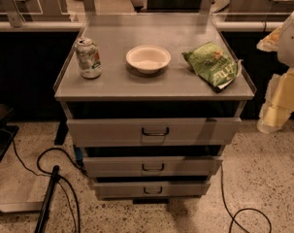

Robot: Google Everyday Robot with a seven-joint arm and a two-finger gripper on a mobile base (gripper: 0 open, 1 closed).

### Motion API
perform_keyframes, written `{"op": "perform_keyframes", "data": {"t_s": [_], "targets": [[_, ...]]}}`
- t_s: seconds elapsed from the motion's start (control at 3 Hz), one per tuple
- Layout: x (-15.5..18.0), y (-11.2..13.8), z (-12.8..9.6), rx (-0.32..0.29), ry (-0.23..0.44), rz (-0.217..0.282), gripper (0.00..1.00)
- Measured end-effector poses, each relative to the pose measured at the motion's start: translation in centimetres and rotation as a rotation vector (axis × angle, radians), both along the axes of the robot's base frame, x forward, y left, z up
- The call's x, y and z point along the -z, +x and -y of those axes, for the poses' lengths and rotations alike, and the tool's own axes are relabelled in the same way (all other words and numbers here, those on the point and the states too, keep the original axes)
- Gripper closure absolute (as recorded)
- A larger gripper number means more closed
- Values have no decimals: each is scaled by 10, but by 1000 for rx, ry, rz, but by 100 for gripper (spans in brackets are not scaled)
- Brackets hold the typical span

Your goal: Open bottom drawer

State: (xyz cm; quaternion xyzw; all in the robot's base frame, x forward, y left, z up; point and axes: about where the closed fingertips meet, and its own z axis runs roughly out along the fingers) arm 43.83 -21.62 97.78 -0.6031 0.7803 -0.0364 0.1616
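Camera view: at lower centre, bottom drawer (120,189) of cabinet (156,84), apparently closed, handle (153,190) untouched. At right edge, gripper (278,106), well apart from cabinet; spread wide open. Nothing done yet, by the look of it: approach, grasp, pull all left.

The single camera looked down at the desk (112,84) from before its front edge, fairly near; the jaws hung off its right edge.
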Motion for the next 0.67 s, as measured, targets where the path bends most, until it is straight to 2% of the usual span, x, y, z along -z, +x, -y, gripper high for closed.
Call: {"op": "perform_keyframes", "data": {"t_s": [0.33, 0.67], "targets": [[0, -1, -1, 1, 0, 6, 0], [25, -9, -8, 24, 17, -14, 0]]}}
